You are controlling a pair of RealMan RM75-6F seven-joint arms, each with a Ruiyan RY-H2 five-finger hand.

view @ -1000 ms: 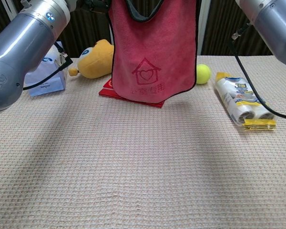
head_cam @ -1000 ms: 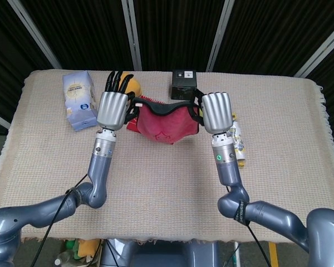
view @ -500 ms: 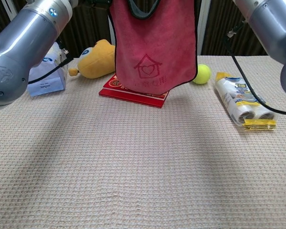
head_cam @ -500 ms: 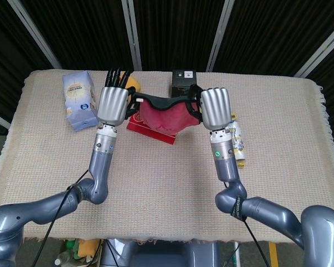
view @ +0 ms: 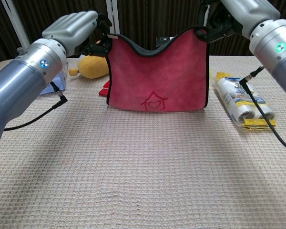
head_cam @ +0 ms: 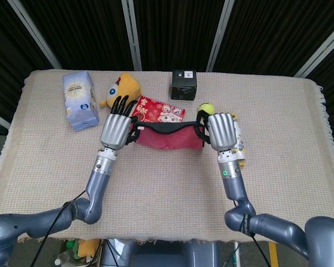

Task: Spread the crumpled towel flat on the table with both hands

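Note:
A red towel (view: pixel 157 81) with a dark border and a small house mark hangs stretched between my two hands, its lower edge touching or just above the tan table cloth (view: pixel 143 167). My left hand (head_cam: pixel 117 128) pinches the towel's top left corner, other fingers spread. My right hand (head_cam: pixel 221 131) holds the top right corner. From the head view the towel (head_cam: pixel 168 137) shows as a narrow red band between the hands. The left hand (view: pixel 76 26) and right hand (view: pixel 229 12) sit at the top of the chest view.
Behind the towel lie a red patterned packet (head_cam: pixel 158 111), a yellow plush toy (head_cam: pixel 122 89), a black box (head_cam: pixel 183 84) and a yellow-green ball (head_cam: pixel 205 108). A blue-white pack (head_cam: pixel 79 100) stands far left. A white and yellow tube pack (view: pixel 240 101) lies beside my right hand.
Both hands have come down and toward the near side with the towel. The towel now hangs lower, its bottom edge at the table, and the packet and ball behind it are uncovered.

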